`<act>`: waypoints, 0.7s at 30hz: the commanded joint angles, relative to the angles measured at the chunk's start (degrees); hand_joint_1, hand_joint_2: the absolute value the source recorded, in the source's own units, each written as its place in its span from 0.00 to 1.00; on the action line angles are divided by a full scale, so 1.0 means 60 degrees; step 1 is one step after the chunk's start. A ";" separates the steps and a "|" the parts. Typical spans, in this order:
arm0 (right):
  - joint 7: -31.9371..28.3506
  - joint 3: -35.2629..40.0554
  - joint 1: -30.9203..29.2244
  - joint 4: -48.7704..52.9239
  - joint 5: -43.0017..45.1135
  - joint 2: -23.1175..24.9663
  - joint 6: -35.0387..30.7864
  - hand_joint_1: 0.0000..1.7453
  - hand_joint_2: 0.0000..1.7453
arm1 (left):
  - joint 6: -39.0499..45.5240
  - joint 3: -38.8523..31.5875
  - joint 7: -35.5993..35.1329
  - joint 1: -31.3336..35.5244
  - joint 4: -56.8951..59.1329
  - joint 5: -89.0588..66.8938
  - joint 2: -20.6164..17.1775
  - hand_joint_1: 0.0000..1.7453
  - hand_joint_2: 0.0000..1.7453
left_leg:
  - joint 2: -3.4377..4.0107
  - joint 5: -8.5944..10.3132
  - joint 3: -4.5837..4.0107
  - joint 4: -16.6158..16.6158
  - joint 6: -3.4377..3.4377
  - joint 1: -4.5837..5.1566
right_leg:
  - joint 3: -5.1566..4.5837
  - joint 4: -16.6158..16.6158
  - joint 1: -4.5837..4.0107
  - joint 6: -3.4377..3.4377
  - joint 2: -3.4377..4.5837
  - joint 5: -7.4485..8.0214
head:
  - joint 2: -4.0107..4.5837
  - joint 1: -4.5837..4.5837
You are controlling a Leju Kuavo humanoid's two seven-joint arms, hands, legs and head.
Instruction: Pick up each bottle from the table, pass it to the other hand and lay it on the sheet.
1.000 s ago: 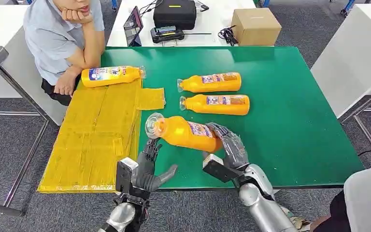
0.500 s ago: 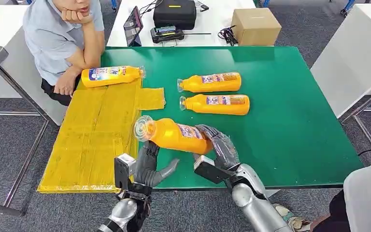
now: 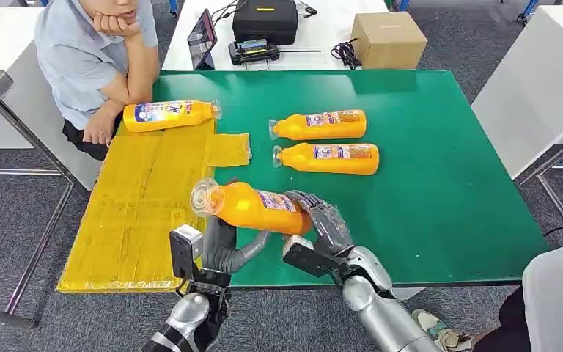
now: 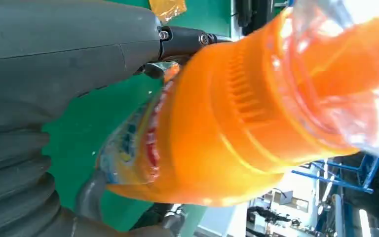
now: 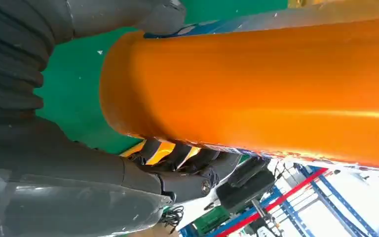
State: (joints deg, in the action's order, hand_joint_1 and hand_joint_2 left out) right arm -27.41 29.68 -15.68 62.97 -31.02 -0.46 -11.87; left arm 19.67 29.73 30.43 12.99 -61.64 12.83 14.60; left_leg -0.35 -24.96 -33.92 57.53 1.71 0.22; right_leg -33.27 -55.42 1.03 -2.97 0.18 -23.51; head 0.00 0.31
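Held bottle [image 3: 253, 207] is up off the desk [image 3: 447, 183], lying roughly level, clear cap end pointing toward the yellow sheet [image 3: 143, 205], base end in my right hand [image 3: 322, 220]. Right hand fingers wrap the base from the far side; the right wrist view shows them curled round the orange body, so it's clamped on it. Left hand [image 3: 223, 246] sits right under the neck half, thumb open, short of the underside. Left wrist view has the bottle [image 4: 256, 113] close to the palm, with the thumb beneath it and a finger [image 4: 187, 39] stretched out behind it. The fingers haven't closed on it.

Against the earlier frames: the bottle has shifted toward the sheet, cap now over the sheet's near edge, and both hands have moved that way with it. A second ago the left hand was spread below with a gap; now it's still spread, with a gap.

One bottle on the sheet [image 3: 170, 115] lies at the far end, next to a seated person's forearm [image 3: 106, 121]. Two more lie side by side on the green top, far bottle [image 3: 322, 125] and near bottle [image 3: 330, 158], caps pointing toward the sheet, neither moved.

Label text is too small to read. The left hand's fingers are mostly hidden behind the bottle in the head view.
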 commanded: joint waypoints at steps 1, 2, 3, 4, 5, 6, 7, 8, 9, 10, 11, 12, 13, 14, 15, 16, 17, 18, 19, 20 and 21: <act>0.0063 0.0520 -0.0525 -0.0811 0.0063 0.0081 0.0061 1.00 1.00 | 0.0020 -0.0190 0.0018 0.0439 0.0417 0.0193 -0.0022 0.00 1.00 | 0.0013 -0.0005 0.0014 0.0000 -0.0012 -0.0006 | 0.0012 0.0003 -0.0006 0.0014 0.0009 0.0000 | 0.0000 0.0000; 0.0056 0.0535 -0.0537 -0.0820 0.0071 0.0093 0.0058 1.00 1.00 | 0.0048 -0.0207 0.0021 0.0450 0.0445 0.0217 -0.0011 0.00 1.00 | 0.0017 -0.0010 0.0024 0.0003 -0.0017 -0.0009 | 0.0023 0.0002 -0.0011 0.0021 0.0010 -0.0003 | 0.0000 -0.0004; 0.0056 0.0535 -0.0537 -0.0820 0.0071 0.0093 0.0058 1.00 1.00 | 0.0048 -0.0207 0.0021 0.0450 0.0445 0.0217 -0.0011 0.00 1.00 | 0.0018 -0.0008 0.0016 0.0002 -0.0013 -0.0006 | 0.0013 0.0001 -0.0008 0.0016 0.0013 -0.0001 | 0.0000 0.0000; 0.0051 0.0583 -0.0556 -0.0836 0.0091 0.0114 0.0090 1.00 1.00 | 0.0045 -0.0242 0.0032 0.0489 0.0515 0.0293 0.0005 0.00 1.00 | 0.0024 -0.0014 0.0027 0.0005 -0.0019 -0.0010 | 0.0023 -0.0001 -0.0012 0.0024 0.0016 -0.0006 | 0.0000 0.0000; 0.0051 0.0596 -0.0558 -0.0842 0.0091 0.0121 0.0096 1.00 1.00 | 0.0044 -0.0245 0.0035 0.0499 0.0533 0.0302 0.0004 0.00 1.00 | 0.0016 -0.0008 0.0015 0.0004 -0.0014 -0.0006 | 0.0013 -0.0002 -0.0007 0.0018 0.0011 -0.0003 | 0.0000 -0.0004; 0.0051 0.0596 -0.0558 -0.0842 0.0091 0.0121 0.0096 1.00 1.00 | 0.0044 -0.0245 0.0035 0.0499 0.0533 0.0302 0.0004 0.00 1.00 | 0.0013 -0.0004 0.0010 0.0000 -0.0011 -0.0005 | 0.0008 0.0000 -0.0006 0.0014 0.0009 0.0000 | 0.0000 0.0000; 0.0051 0.0620 -0.0558 -0.0859 0.0096 0.0129 0.0083 1.00 1.00 | 0.0075 -0.0275 0.0061 0.0514 0.0581 0.0348 0.0020 0.06 1.00 | 0.0019 -0.0011 0.0021 0.0006 -0.0017 -0.0008 | 0.0018 -0.0004 -0.0009 0.0021 0.0012 -0.0006 | 0.0000 0.0000; 0.0057 0.0624 -0.0541 -0.0885 0.0125 0.0128 0.0098 1.00 1.00 | 0.0075 -0.0275 0.0083 0.0510 0.0582 0.0351 0.0005 1.00 1.00 | 0.0012 -0.0005 0.0016 0.0000 -0.0013 -0.0006 | 0.0014 0.0000 -0.0008 0.0018 0.0007 -0.0002 | 0.0000 0.0000; 0.0058 0.0621 -0.0530 -0.0892 0.0138 0.0124 0.0097 1.00 1.00 | 0.0085 -0.0277 0.0098 0.0505 0.0583 0.0350 0.0002 1.00 1.00 | 0.0015 -0.0014 0.0027 0.0009 -0.0019 -0.0013 | 0.0028 -0.0001 -0.0015 0.0026 0.0007 -0.0008 | 0.0000 0.0000; 0.0058 0.0621 -0.0530 -0.0892 0.0138 0.0124 0.0097 1.00 1.00 | 0.0085 -0.0277 0.0098 0.0505 0.0583 0.0350 0.0002 1.00 1.00 | 0.0012 -0.0005 0.0020 -0.0003 -0.0014 -0.0006 | 0.0018 0.0004 -0.0007 0.0018 0.0006 -0.0002 | 0.0000 0.0000; 0.0058 0.0621 -0.0530 -0.0892 0.0138 0.0124 0.0097 1.00 1.00 | 0.0085 -0.0277 0.0098 0.0505 0.0583 0.0350 0.0002 1.00 1.00 | 0.0008 -0.0002 0.0010 -0.0002 -0.0010 -0.0004 | 0.0009 0.0003 -0.0005 0.0012 0.0004 0.0000 | 0.0000 0.0000; 0.0058 0.0621 -0.0530 -0.0892 0.0138 0.0124 0.0097 1.00 1.00 | 0.0085 -0.0277 0.0098 0.0505 0.0583 0.0350 0.0002 1.00 1.00 | 0.0012 -0.0008 0.0023 0.0001 -0.0017 -0.0010 | 0.0023 0.0003 -0.0012 0.0021 0.0005 -0.0004 | 0.0000 0.0000; 0.0051 0.0619 -0.0517 -0.0904 0.0161 0.0108 0.0094 1.00 1.00 | 0.0042 -0.0254 0.0100 0.0499 0.0594 0.0364 -0.0009 1.00 1.00 | 0.0009 -0.0005 0.0016 -0.0001 -0.0013 -0.0004 | 0.0014 0.0001 -0.0005 0.0016 0.0004 -0.0003 | 0.0000 0.0000; 0.0044 0.0609 -0.0525 -0.0914 0.0202 0.0117 0.0114 1.00 1.00 | -0.0058 -0.0293 0.0081 0.0478 0.0581 0.0489 0.0004 1.00 1.00 | 0.0011 -0.0010 0.0025 0.0003 -0.0018 -0.0011 | 0.0024 0.0000 -0.0012 0.0022 0.0004 -0.0006 | 0.0000 -0.0004; 0.0038 0.0613 -0.0538 -0.0919 0.0228 0.0121 0.0143 1.00 1.00 | -0.0100 -0.0284 0.0085 0.0474 0.0576 0.0524 -0.0003 1.00 1.00 | 0.0017 -0.0009 0.0022 0.0001 -0.0014 -0.0009 | 0.0019 0.0002 -0.0010 0.0018 0.0011 -0.0003 | 0.0000 0.0000; 0.0015 0.0589 -0.0540 -0.0893 0.0317 0.0141 0.0189 0.99 1.00 | -0.0136 -0.0271 0.0093 0.0463 0.0566 0.0553 -0.0008 1.00 1.00 | 0.0016 -0.0011 0.0030 0.0000 -0.0018 -0.0008 | 0.0027 0.0003 -0.0010 0.0023 0.0008 -0.0006 | 0.0000 0.0000; -0.0035 0.0543 -0.0527 -0.0843 0.0556 0.0172 0.0400 0.99 1.00 | -0.0208 -0.0238 0.0105 0.0440 0.0520 0.0595 -0.0021 1.00 1.00 | 0.0008 -0.0004 0.0012 -0.0001 -0.0010 -0.0005 | 0.0011 0.0003 -0.0005 0.0013 0.0004 -0.0001 | 0.0000 -0.0004; -0.0041 0.0560 -0.0540 -0.0822 0.0577 0.0167 0.0440 0.98 1.00 | -0.0240 -0.0213 0.0108 0.0432 0.0486 0.0598 -0.0037 1.00 1.00 | 0.0009 -0.0004 0.0012 0.0000 -0.0010 -0.0004 | 0.0010 0.0002 -0.0005 0.0013 0.0004 -0.0002 | 0.0000 0.0000; -0.0043 0.0559 -0.0544 -0.0785 0.0636 0.0178 0.0499 0.95 1.00 | -0.0282 -0.0184 0.0122 0.0403 0.0415 0.0613 -0.0051 1.00 1.00 | 0.0016 -0.0009 0.0021 0.0001 -0.0016 -0.0007 | 0.0017 0.0001 -0.0008 0.0020 0.0009 -0.0004 | 0.0000 0.0000; -0.0054 0.0522 -0.0531 -0.0759 0.0750 0.0204 0.0573 0.91 1.00 | -0.0294 -0.0175 0.0125 0.0390 0.0375 0.0620 -0.0060 1.00 1.00 | 0.0018 -0.0012 0.0026 0.0003 -0.0018 -0.0009 | 0.0022 -0.0001 -0.0010 0.0023 0.0010 -0.0007 | 0.0000 0.0000; -0.0064 0.0503 -0.0506 -0.0687 0.0842 0.0207 0.0644 0.86 1.00 | -0.0341 -0.0146 0.0126 0.0353 0.0257 0.0631 -0.0087 1.00 1.00 | 0.0013 -0.0011 0.0020 0.0005 -0.0016 -0.0008 | 0.0017 -0.0003 -0.0009 0.0020 0.0007 -0.0007 | 0.0000 0.0000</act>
State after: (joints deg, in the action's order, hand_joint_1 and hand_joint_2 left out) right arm -27.45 31.67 -16.33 60.94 -28.59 0.39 -10.43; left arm 19.11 28.59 31.08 13.47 -61.46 15.89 14.75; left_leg -0.35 -24.95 -33.93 57.53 1.71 0.22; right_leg -33.28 -55.43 1.03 -2.97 0.18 -23.51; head 0.00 0.31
